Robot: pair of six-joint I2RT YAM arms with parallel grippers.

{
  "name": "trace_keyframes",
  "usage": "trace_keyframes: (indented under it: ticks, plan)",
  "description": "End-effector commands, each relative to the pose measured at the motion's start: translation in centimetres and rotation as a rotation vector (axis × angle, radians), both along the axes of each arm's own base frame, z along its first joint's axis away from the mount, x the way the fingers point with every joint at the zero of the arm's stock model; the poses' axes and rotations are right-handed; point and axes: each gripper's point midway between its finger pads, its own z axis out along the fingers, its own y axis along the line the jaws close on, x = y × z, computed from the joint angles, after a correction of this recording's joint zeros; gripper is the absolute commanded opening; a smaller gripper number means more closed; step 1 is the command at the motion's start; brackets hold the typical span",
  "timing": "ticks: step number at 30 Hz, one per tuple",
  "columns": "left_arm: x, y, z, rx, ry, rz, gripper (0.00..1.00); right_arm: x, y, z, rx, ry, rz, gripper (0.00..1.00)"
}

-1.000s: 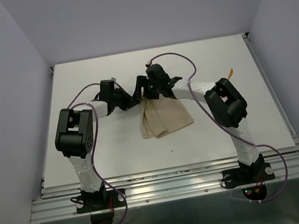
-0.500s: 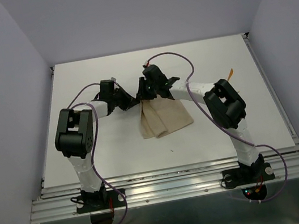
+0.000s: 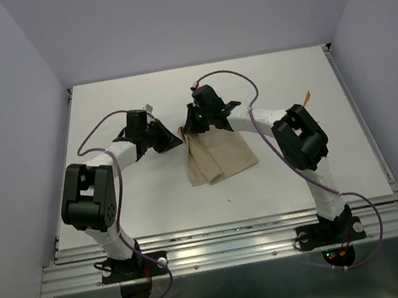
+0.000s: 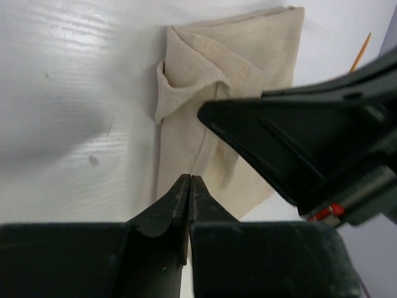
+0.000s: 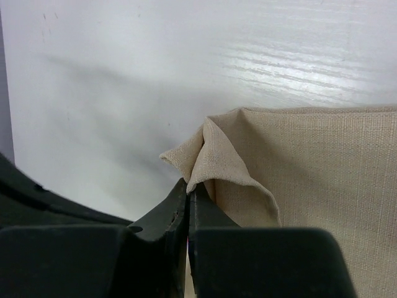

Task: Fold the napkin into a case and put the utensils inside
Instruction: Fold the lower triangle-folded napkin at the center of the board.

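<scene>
Napkin [image 3: 219, 157] lies folded mid table [image 3: 154, 202], soft, light and floppy (it'll sag wherever it's unsupported). Right gripper [image 5: 188, 186] is pinched tight on its far-left corner, a decent spot; left gripper [image 4: 189, 180] is nearly closed, holding nothing

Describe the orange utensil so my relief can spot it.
On the white table, look right of the tan napkin, just beyond the right arm's elbow. The utensil is a thin orange sliver, apart from the napkin; nearby cables are purple.
</scene>
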Motion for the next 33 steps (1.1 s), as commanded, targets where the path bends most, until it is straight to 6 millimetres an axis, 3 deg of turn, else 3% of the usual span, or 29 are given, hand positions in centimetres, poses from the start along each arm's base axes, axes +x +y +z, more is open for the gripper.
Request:
trace_keyframes:
  ticks: [1,6,8,9,11,12,13,14,15,18,20,21,23,25,33]
  plan:
    - [-3.3,1.7,1.8,0.087,-0.043,-0.052,0.16,-0.2,1.5,1.9,0.071,-0.016,0.09,0.01]
    - [-5.3,4.2,2.1,0.129,-0.025,-0.016,0.21,-1.1,2.1,2.2,0.094,-0.001,0.153,0.01]
    - [-6.0,5.3,2.5,0.111,-0.024,0.007,0.21,-1.3,1.9,2.3,0.051,0.002,0.19,0.21]
    - [-5.9,6.8,2.8,0.092,-0.022,0.047,0.21,-1.8,2.1,2.4,0.028,-0.009,0.206,0.37]
    - [-6.0,8.5,3.5,0.084,-0.038,0.086,0.21,-2.4,1.4,2.4,-0.048,-0.038,0.225,0.47]
    - [-5.7,9.8,3.8,0.092,-0.04,0.119,0.21,-2.8,1.5,3.9,-0.059,-0.068,0.237,0.49]
    - [-5.8,10.3,4.1,0.117,-0.045,0.112,0.21,-3.1,0.7,3.9,-0.12,-0.086,0.24,0.54]
    - [-5.7,10.7,4.3,0.13,-0.046,0.111,0.21,-3.1,0.1,5.8,-0.128,-0.125,0.229,0.55]
    - [-5.9,11.0,4.2,0.147,-0.028,0.114,0.21,-3.4,-0.8,5.7,-0.158,-0.13,0.216,0.57]
    - [-5.5,10.7,4.6,0.135,-0.049,0.092,0.32,-2.7,-4.0,7.2,-0.248,-0.199,0.092,0.53]
    - [-5.2,10.5,4.2,0.118,-0.037,0.091,0.45,-2.0,-6.5,5.6,-0.283,-0.159,0.014,0.44]
    - [-5.0,10.2,4.1,0.106,-0.038,0.083,0.49,-2.0,-7.0,5.1,-0.277,-0.135,0.0,0.32]
    - [-4.7,10.0,3.4,0.1,-0.017,0.073,0.57,-2.7,-7.1,3.5,-0.259,-0.072,-0.001,0.21]
    - [-4.3,10.0,3.1,0.098,-0.013,0.073,0.59,-3.3,-7.0,1.9,-0.256,-0.024,0.008,0.15]
    - [-1.6,8.1,1.8,0.064,0.021,0.036,0.57,-5.2,-7.0,-1.1,-0.256,0.068,0.047,0.13]
